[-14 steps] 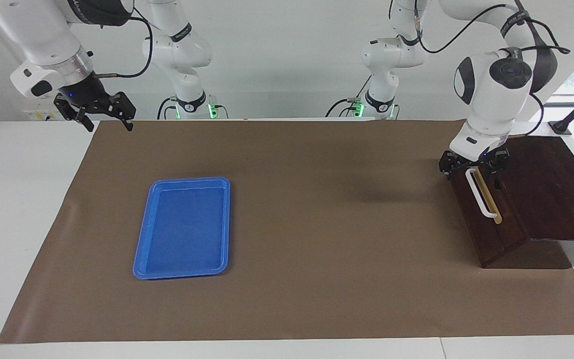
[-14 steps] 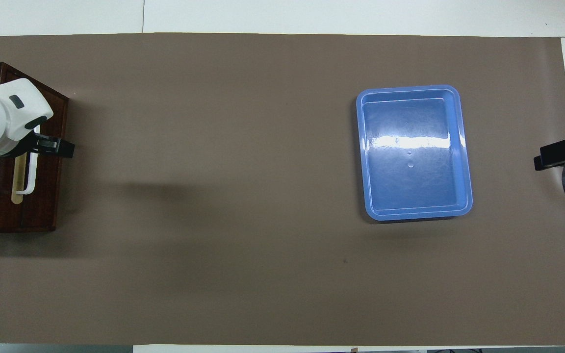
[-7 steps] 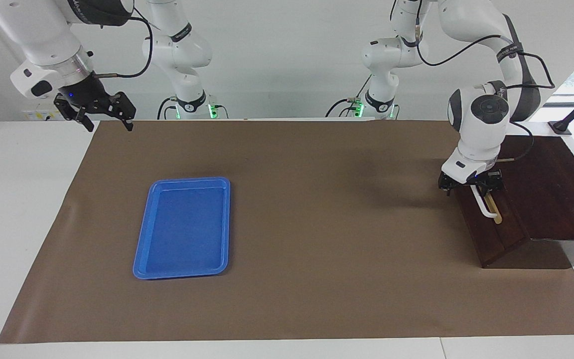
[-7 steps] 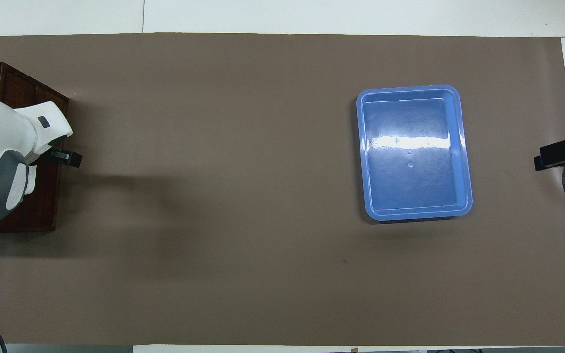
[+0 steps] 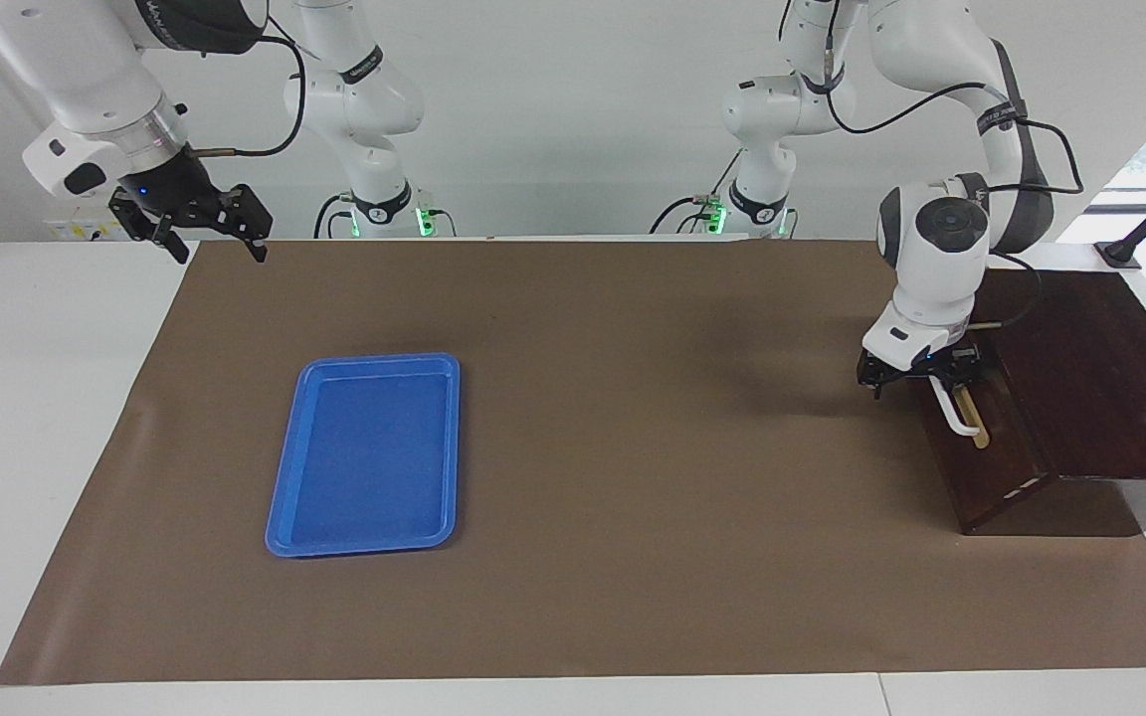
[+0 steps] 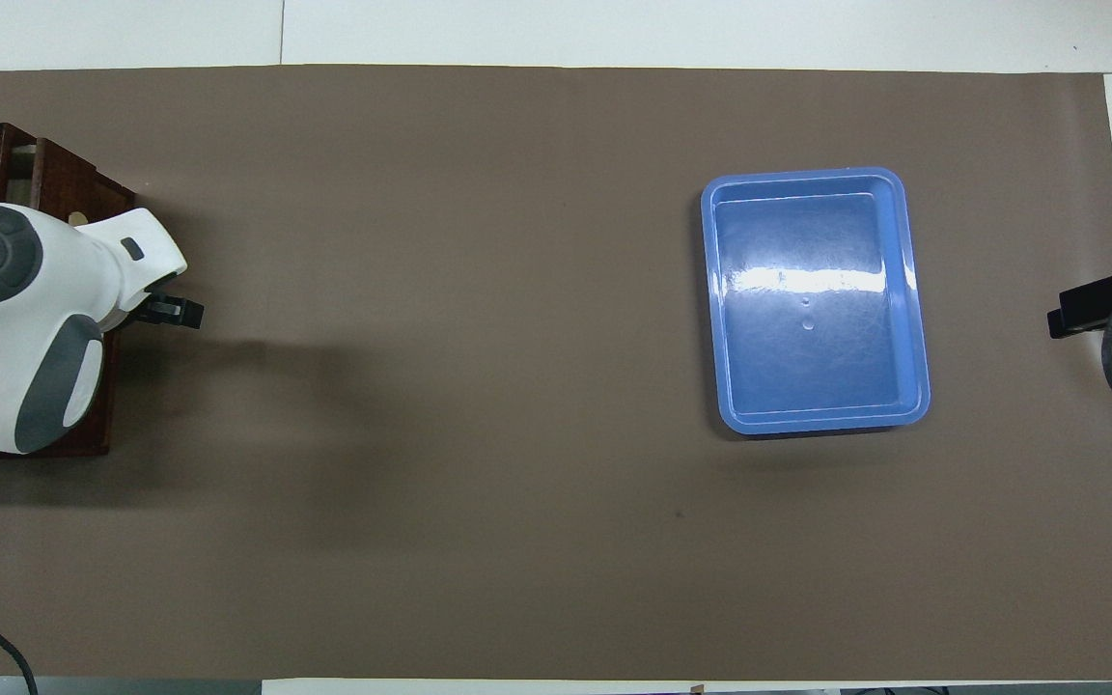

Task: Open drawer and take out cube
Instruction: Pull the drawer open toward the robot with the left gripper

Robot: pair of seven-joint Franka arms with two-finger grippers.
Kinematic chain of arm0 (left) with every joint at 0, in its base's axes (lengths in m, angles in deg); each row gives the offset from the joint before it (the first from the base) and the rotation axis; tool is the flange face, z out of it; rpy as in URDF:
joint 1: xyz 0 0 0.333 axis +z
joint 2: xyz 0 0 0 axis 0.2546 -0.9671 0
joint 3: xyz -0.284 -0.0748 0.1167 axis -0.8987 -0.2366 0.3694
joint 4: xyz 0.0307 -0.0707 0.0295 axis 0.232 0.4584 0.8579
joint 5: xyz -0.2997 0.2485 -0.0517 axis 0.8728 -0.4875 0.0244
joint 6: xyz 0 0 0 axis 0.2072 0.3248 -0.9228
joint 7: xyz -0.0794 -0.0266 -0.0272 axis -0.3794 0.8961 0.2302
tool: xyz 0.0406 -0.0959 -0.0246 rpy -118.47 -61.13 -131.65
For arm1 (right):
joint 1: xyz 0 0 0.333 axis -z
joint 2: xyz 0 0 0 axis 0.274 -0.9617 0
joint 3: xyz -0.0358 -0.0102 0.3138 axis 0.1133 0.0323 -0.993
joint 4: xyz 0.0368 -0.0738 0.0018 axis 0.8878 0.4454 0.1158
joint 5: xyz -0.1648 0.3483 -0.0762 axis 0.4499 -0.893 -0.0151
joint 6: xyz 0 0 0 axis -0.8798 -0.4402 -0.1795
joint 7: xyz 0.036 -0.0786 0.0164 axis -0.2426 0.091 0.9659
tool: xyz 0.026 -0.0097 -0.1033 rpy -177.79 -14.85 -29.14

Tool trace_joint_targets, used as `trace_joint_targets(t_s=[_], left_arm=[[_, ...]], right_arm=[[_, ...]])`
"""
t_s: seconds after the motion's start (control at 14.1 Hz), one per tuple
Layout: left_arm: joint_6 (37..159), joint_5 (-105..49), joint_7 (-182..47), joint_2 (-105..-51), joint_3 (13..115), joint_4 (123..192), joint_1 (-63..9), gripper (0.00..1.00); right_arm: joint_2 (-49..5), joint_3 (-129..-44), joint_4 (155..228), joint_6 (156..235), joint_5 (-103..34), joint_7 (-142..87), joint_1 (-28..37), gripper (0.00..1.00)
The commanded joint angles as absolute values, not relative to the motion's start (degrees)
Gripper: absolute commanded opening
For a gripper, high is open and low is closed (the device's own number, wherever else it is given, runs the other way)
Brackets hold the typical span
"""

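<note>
Drawer just starting out, cube not in sight

We find the drawer (image 5: 986, 438) in the dark wooden box (image 5: 1090, 378) at the left arm's end of the table, its front drawn slightly out so a pale sliver shows at one corner; the cube is hidden, presumably inside. Our left gripper (image 5: 916, 383), fingers spread, hooks the white bar handle (image 5: 953, 411) near the end nearer the robots. We judge the pull should run straight out from the drawer's front, low and even, since an off-centre hold could skew it. Toward the right arm's end lies the blue tray (image 5: 366, 454); our right gripper (image 5: 205, 231), spread, waits high above the middle of the mat's edge there.
</note>
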State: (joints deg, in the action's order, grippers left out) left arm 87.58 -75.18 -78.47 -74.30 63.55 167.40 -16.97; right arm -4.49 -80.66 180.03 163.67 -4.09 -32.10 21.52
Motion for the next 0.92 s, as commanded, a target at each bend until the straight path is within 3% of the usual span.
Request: trace_joint_targets(t_s=[0.0, 0.5, 0.85], left_arm=[[87.30, -73.83, -71.68, -73.68, 63.62, 168.50, -22.64, 1.00], [85.80, -70.65, -70.08, -73.59, 63.71, 168.15, -25.56, 1.00], [85.97, -68.10, -66.66, -74.03, 63.62, 166.74, -27.84, 1.00]], right_arm=[[-2.99, -80.83, 182.35, 163.96, -3.51, -34.40, 21.62, 1.00], [0.35, -80.83, 189.02, 166.76, -3.60, -41.35, 21.44, 1.00], [0.35, -80.83, 189.21, 166.59, -3.60, -41.27, 21.62, 1.00]])
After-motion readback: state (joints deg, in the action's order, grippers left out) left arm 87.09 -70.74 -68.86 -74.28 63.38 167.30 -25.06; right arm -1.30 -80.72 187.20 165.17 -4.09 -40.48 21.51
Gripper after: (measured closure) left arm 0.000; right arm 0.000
